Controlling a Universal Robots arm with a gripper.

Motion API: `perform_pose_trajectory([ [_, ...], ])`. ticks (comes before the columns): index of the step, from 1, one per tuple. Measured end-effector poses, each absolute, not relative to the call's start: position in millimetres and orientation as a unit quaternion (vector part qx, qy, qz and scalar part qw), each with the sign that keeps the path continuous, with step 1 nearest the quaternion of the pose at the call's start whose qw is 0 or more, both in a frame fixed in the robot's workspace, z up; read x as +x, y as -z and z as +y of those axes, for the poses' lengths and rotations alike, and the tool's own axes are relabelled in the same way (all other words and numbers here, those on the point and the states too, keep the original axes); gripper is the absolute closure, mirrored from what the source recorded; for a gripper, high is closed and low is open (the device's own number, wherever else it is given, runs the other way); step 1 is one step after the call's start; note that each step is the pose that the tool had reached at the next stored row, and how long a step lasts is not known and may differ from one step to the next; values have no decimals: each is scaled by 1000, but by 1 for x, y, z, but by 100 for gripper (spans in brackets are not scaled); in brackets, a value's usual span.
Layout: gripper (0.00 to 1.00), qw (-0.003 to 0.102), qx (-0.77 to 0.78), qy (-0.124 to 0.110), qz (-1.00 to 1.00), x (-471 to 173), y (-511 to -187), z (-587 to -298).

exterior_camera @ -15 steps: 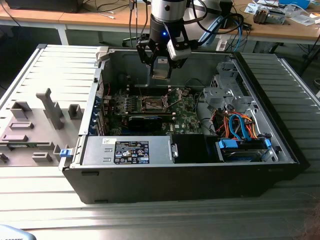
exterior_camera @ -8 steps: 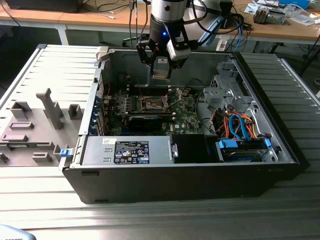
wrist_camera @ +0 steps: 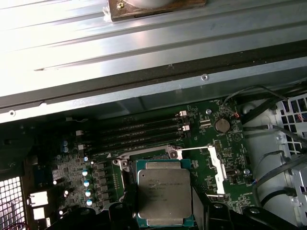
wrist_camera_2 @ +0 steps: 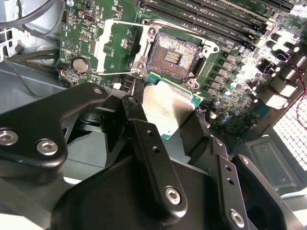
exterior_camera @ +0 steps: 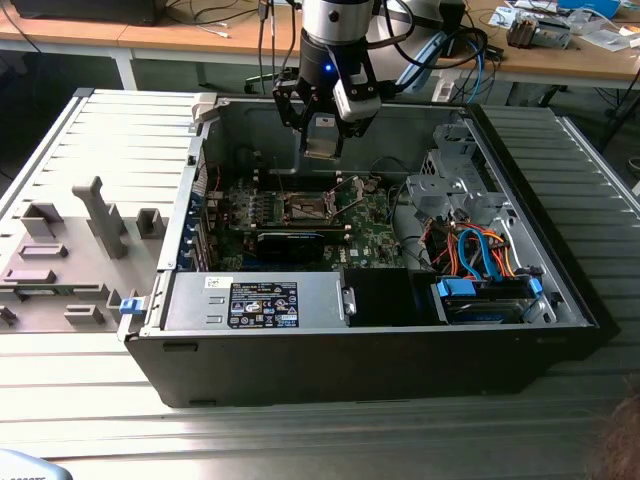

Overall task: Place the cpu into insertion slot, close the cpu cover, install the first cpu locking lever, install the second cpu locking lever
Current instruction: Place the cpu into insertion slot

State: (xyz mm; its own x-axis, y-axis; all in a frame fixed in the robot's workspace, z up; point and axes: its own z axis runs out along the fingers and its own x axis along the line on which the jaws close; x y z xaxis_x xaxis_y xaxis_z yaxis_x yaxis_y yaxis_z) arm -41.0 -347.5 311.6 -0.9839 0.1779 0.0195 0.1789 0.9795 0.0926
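My gripper (exterior_camera: pixel 325 140) hangs over the open computer case, shut on the cpu (exterior_camera: pixel 326 142), a flat silver-grey square chip. In both wrist views the cpu (wrist_camera_2: pixel 168 108) (wrist_camera: pixel 164 194) sits between the black fingers (wrist_camera_2: pixel 149 143), held by its edges. It hovers above the insertion slot (wrist_camera_2: pixel 172 55) (exterior_camera: pixel 305 208), a black square socket on the green board, partly covered by the chip in the first wrist view. The socket's contact field lies bare. The cpu cover (wrist_camera_2: pixel 115 48) (wrist_camera: pixel 216 165), a thin silver frame, is swung open and lies beside the socket.
A labelled silver-grey power-supply box (exterior_camera: pixel 262 303) sits at the case's front, with a long black expansion card (exterior_camera: pixel 290 241) just behind it. Memory slots (wrist_camera: pixel 144 132) run along one side of the socket. A drive cage (exterior_camera: pixel 450 180) and coloured cables (exterior_camera: pixel 475 255) fill the exterior view's right. A grey fixture plate (exterior_camera: pixel 70 250) lies outside.
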Motion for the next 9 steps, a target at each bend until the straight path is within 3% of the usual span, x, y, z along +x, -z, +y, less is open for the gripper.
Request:
perform_pose_trajectory([
  [9,45,5,-96,47,-994,-41,-311,-348],
])
